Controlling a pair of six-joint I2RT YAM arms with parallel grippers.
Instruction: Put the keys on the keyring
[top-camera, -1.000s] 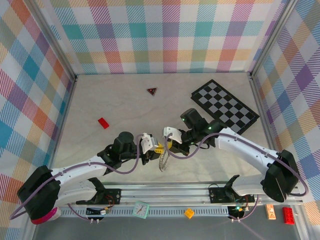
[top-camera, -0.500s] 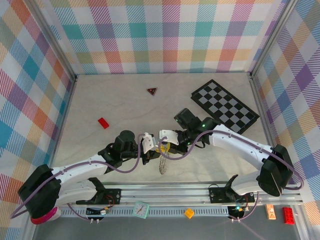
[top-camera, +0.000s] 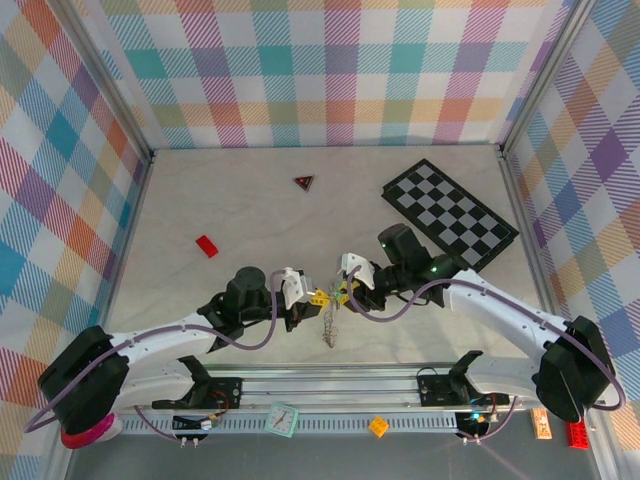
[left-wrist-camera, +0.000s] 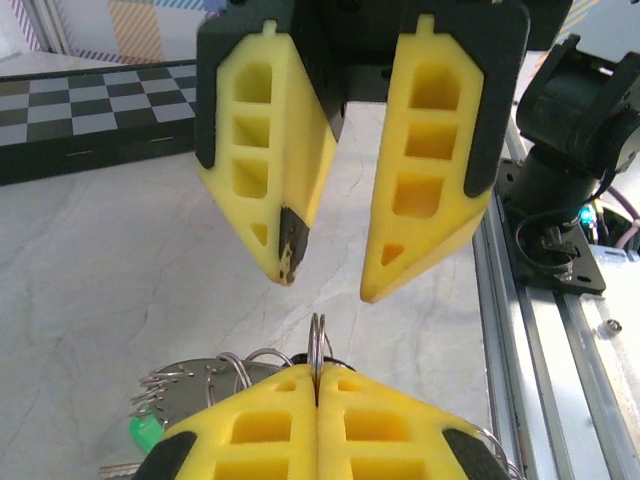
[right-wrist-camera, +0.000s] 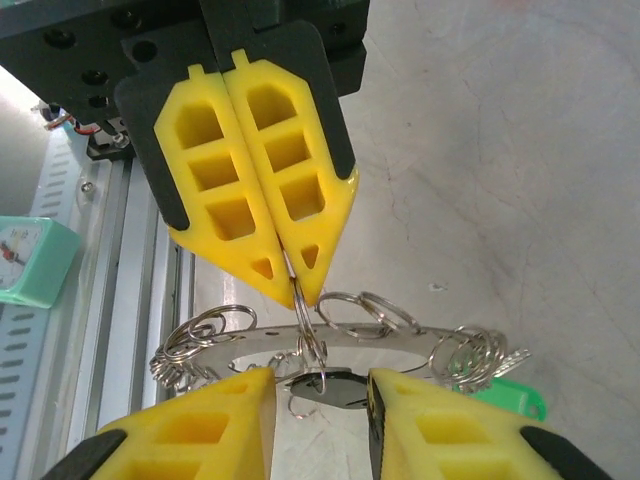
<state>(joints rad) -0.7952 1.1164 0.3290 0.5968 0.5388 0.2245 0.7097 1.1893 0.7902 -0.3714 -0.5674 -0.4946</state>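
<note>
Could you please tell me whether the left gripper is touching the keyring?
Touching. In the right wrist view the left gripper, shut, pinches a ring of the keyring.

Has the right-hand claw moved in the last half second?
Yes. The right gripper has drawn back rightward, nearer the chequered board, and its jaws now stand apart.

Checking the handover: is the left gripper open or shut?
Shut: the left gripper fingers meet, pinching a thin ring on the keyring.

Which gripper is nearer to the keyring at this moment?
Left. The left gripper is shut on the keyring, which hangs from it; the right gripper is open, close beside it.
</note>
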